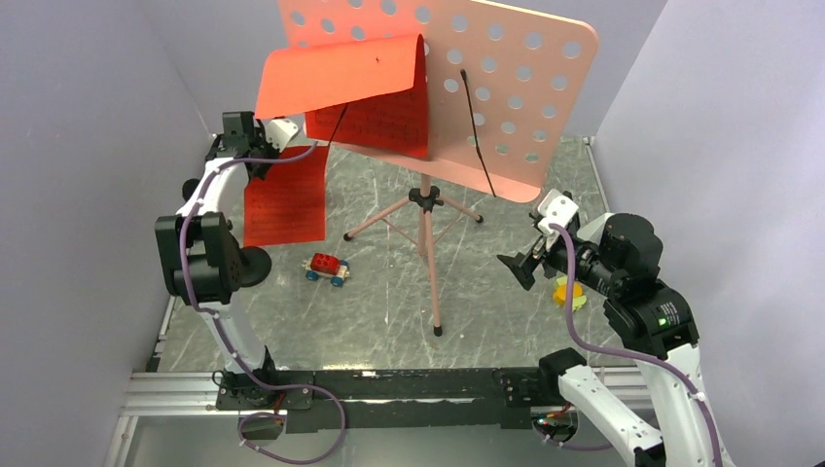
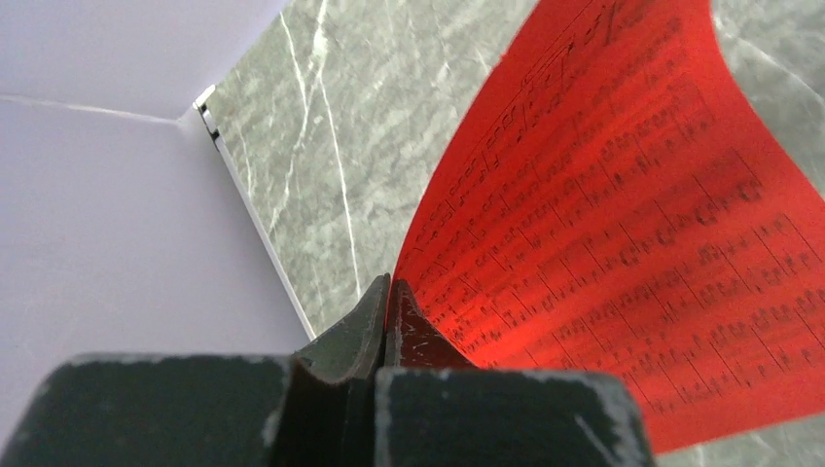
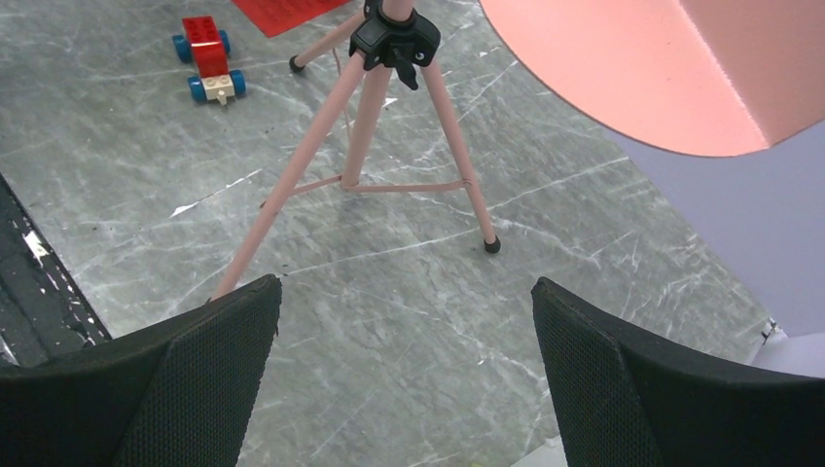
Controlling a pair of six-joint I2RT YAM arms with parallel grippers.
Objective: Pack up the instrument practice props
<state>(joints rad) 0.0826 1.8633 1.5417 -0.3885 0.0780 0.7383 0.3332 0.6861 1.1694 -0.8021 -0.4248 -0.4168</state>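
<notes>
Left claw (image 2: 388, 302) pinches a red sheet (image 2: 603, 214), right claw (image 3: 404, 287) gapes wide with the music stand (image 3: 362, 107) just ahead; I judge nothing packed yet.

A red toy car (image 1: 326, 268) on the grey marbled table (image 1: 370, 321) — a yellow object (image 1: 572, 295) well apart.

Pale lilac walls (image 1: 78, 146) stand on three sides around a grey marbled tabletop (image 1: 375, 316) with white veins

White arms (image 1: 207, 190), black joints (image 1: 206, 255), purple cables (image 1: 297, 154), black textured pincer fingers (image 3: 632, 389), green light (image 1: 664, 322)
</notes>
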